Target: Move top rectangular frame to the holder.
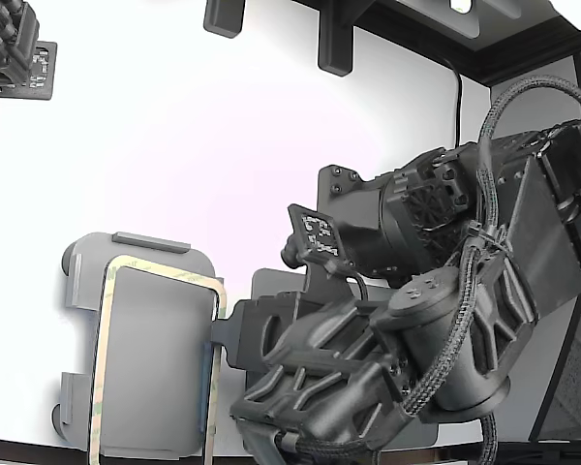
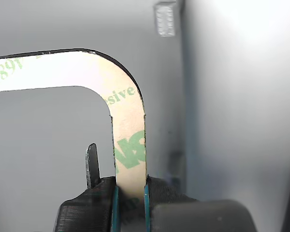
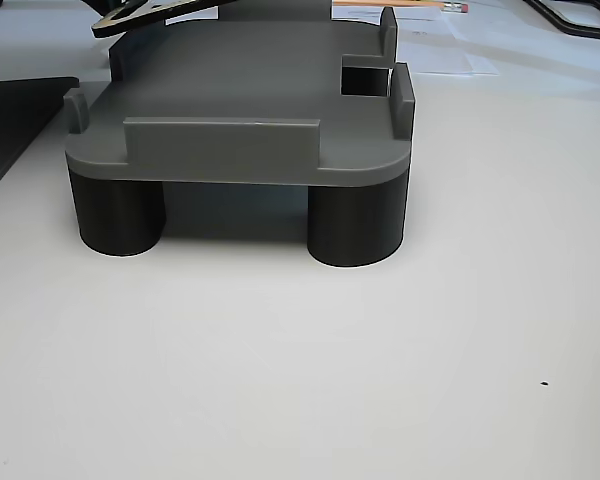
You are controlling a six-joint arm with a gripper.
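Holder (image 1: 140, 373): grey plate with raised edge tabs, standing on the white tabletop (image 1: 223, 145) at the exterior view's lower left. In the other view it rests on dark round feet (image 3: 354, 225), with a stepped notch (image 3: 364, 78) at one side.

Frame (image 1: 113, 281): thin tan rectangle with greenish print, positioned over the holder and roughly within its outline. The other view shows one corner of the frame (image 3: 145, 17) above the holder's far end, tilted and clear of the plate there. Whether any part touches the holder cannot be told.

Gripper (image 2: 130, 193): to the right of the holder in the exterior view, closed on the frame's edge. The wrist view shows the strip pinched between both jaws, beside a rounded corner.
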